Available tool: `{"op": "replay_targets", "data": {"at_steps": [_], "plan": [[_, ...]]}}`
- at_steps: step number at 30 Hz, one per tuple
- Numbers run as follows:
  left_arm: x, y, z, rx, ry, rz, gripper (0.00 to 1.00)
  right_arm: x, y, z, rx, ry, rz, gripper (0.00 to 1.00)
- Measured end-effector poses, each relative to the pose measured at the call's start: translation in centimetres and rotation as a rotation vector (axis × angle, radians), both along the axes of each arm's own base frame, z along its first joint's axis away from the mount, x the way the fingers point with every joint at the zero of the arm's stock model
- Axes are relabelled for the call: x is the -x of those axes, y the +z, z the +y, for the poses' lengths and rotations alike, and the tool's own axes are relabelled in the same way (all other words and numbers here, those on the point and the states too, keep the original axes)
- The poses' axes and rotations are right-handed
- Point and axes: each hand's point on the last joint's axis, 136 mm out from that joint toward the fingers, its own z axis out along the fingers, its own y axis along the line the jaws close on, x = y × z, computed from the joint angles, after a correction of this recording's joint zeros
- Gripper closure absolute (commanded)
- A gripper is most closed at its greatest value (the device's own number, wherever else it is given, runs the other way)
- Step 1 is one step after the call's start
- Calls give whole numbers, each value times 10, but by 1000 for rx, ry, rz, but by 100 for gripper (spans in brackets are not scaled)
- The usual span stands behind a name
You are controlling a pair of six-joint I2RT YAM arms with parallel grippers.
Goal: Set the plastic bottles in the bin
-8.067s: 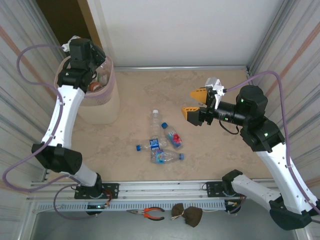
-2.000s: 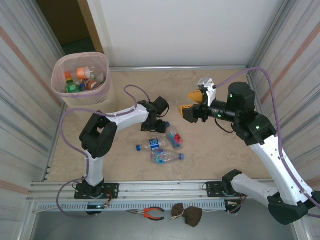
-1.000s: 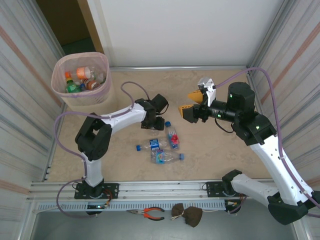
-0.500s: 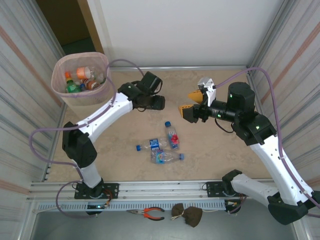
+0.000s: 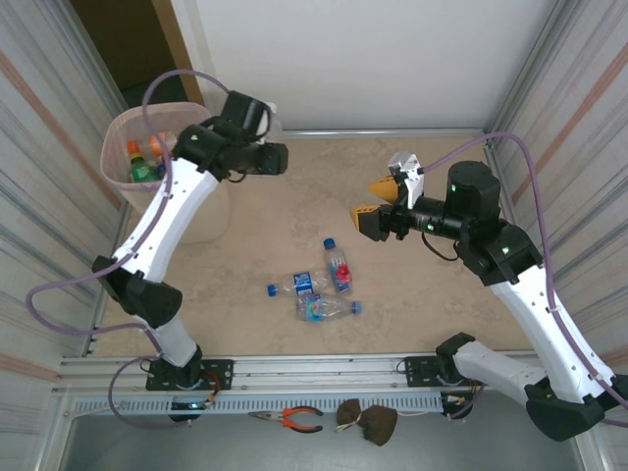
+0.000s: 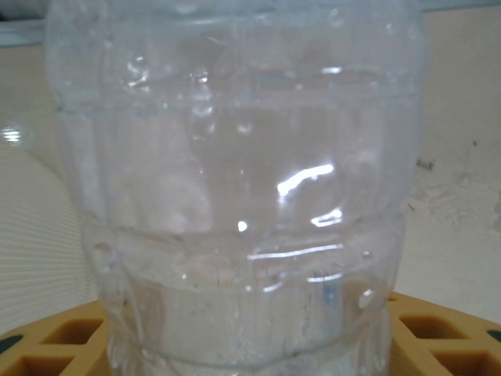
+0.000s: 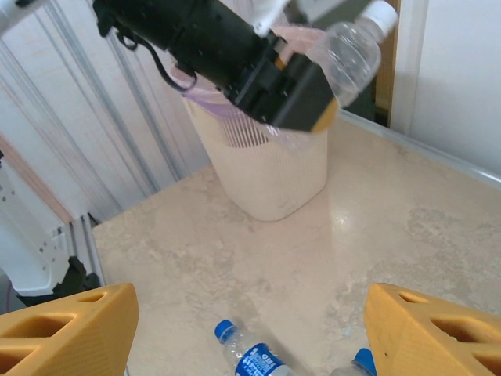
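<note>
Clear plastic bottle (image 6: pixel 235 196), white-capped, sits pinched between the orange fingers (image 6: pixel 438 329) of the left gripper (image 5: pixel 275 157), raised just beside the rim of the bin (image 5: pixel 206 216). The right gripper (image 5: pixel 376 202) hangs spread and empty, well apart from the bin. Three loose bottles (image 5: pixel 339 270) lie on the floor, farther from the bin, and binned bottles (image 5: pixel 147 162) lie inside it.

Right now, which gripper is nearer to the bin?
Left. The left gripper, shut on a clear bottle, is close beside the bin; the right gripper hangs open far across the table.
</note>
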Motion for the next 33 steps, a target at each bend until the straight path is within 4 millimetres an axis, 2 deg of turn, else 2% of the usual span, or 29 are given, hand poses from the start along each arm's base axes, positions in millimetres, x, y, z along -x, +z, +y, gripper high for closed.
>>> {"op": "replay_targets", "data": {"at_steps": [9,15,21,24,28,33], "plan": [[3,44,105,16,190,-71,41,0,0,0,-1,0,-1,25],[8,50,167,46,319,-71,43,0,1,0,-2,1,-3,25],[5,43,215,84,426,-45,45,0,1,0,-4,1,-6,25],[1,35,232,97,458,-23,45,0,2,0,-4,1,-6,25],[-10,15,245,112,475,31,45,0,2,0,-4,1,-6,25],[-29,-22,248,113,460,125,43,0,2,0,-4,1,-6,25]]}}
